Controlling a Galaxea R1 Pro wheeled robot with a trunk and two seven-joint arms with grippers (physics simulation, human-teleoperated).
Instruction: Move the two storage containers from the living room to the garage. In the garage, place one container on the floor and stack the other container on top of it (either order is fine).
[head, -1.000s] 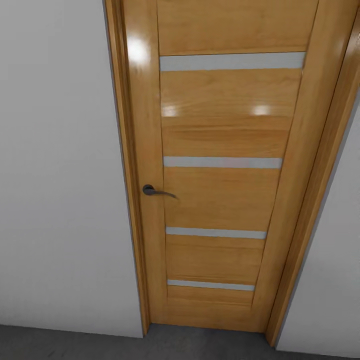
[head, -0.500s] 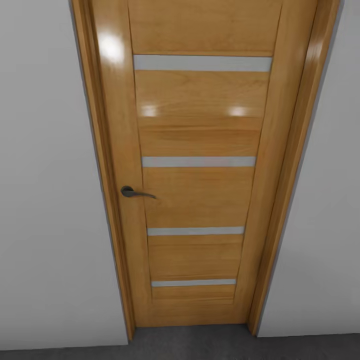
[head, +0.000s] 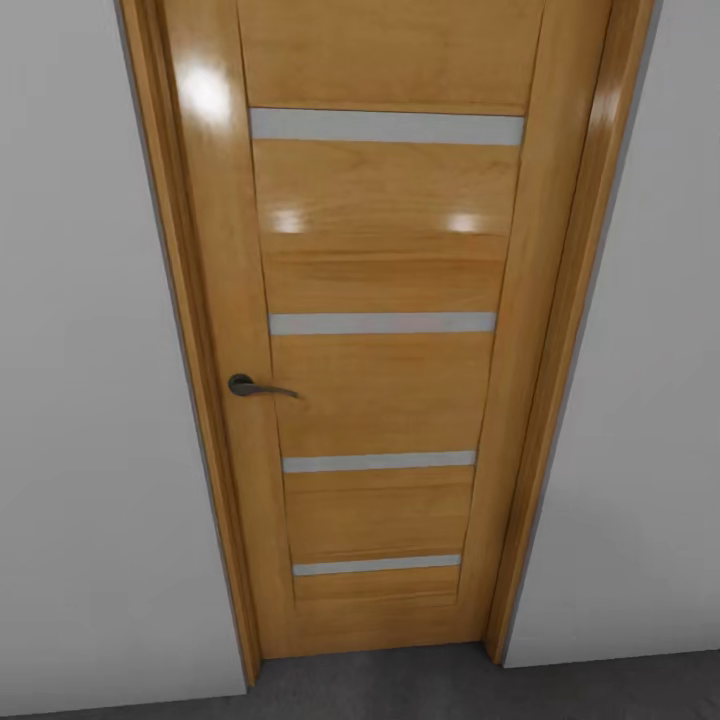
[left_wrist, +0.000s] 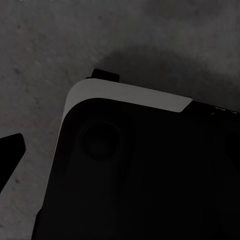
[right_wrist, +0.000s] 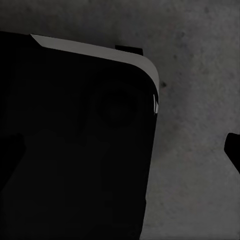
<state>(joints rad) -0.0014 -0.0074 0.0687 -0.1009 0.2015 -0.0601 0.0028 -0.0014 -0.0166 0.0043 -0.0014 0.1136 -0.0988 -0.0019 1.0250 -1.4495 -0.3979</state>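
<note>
At the left wrist, a black wedge that may be a fingertip of the left gripper (left_wrist: 10, 152) is seen at the frame's edge; how far that gripper is open cannot be told, and nothing is seen in its hold. The right wrist gives the same: a dark sliver, perhaps of the right gripper (right_wrist: 233, 150), at the edge, its opening not readable. Beneath both cameras a rounded black robot base (left_wrist: 135, 175) with a pale grey rim is shown, matte and smooth, standing on the floor (left_wrist: 45, 55), a dark grey, mottled concrete.

Ahead, from the head camera, a closed door (head: 385, 290) of glossy honey-coloured wood is faced, rectangular, crossed by four narrow frosted grey strips, with light glints on its varnish. A dark metal lever handle (head: 255, 387) is set at its left side. Plain white-grey walls (head: 90, 400) flank the wooden frame (head: 565, 330).
</note>
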